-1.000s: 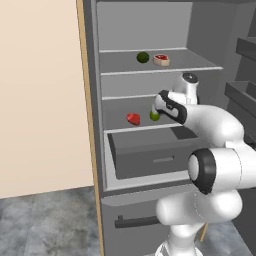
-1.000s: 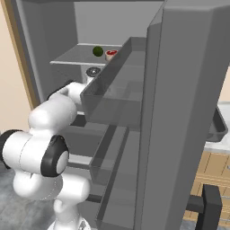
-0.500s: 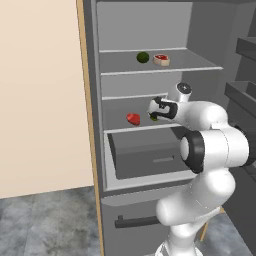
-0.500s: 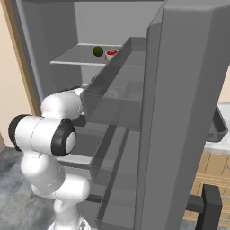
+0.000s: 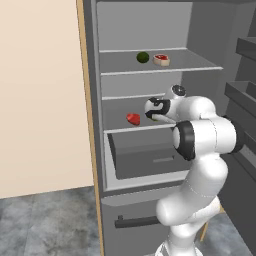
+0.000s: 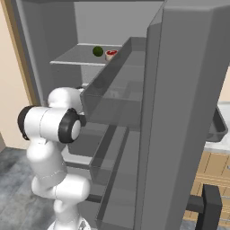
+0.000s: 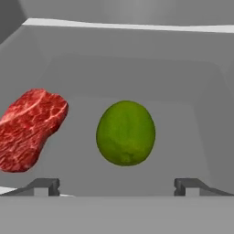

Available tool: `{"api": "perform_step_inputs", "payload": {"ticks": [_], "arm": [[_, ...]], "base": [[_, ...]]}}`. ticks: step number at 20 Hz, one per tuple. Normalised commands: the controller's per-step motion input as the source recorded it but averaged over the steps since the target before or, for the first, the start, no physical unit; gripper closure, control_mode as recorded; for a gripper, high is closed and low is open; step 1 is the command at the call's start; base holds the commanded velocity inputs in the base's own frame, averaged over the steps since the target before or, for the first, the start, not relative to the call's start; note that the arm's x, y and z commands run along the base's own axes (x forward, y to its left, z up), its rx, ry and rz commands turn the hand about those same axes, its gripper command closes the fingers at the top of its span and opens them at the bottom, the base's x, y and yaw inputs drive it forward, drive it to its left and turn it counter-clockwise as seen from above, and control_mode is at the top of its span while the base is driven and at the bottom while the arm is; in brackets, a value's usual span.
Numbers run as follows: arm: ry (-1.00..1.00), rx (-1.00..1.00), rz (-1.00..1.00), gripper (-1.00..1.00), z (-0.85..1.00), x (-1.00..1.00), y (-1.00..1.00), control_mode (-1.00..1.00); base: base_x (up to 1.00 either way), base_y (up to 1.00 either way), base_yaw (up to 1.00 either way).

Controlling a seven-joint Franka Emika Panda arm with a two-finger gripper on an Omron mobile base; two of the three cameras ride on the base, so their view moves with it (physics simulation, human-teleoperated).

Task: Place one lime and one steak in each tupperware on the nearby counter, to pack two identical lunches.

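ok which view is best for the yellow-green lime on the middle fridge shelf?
Hand view: the yellow-green lime sits centred and unobstructed between the open gripper's fingertips, beside the red steak. In the left base view it is mostly hidden behind the gripper.

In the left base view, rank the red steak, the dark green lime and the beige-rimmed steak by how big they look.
1. beige-rimmed steak
2. red steak, nearly the same, so unsure
3. dark green lime, smallest

Open grey fridge (image 5: 145, 35) with shelves, beige wall (image 5: 40, 100), grey stone-tiled floor (image 5: 45, 225), wooden cabinets (image 6: 215, 168)
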Motion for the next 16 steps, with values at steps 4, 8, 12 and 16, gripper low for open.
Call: {"api": "perform_step_inputs", "payload": {"ticks": [4, 8, 12, 16], "arm": [[0.0, 0.0, 0.0, -1.0, -0.27, 0.4, 0.0, -1.0], [0.0, 0.0, 0.0, -1.0, -0.24, 0.49, 0.0, -1.0], [0.0, 0.0, 0.0, -1.0, -0.23, 0.49, 0.0, -1.0], [0.0, 0.01, 0.0, 1.0, -0.22, 0.34, 0.0, -1.0]], "base": [[0.0, 0.0, 0.0], [0.0, 0.0, 0.0], [0.0, 0.0, 0.0], [0.0, 0.0, 0.0]]}}
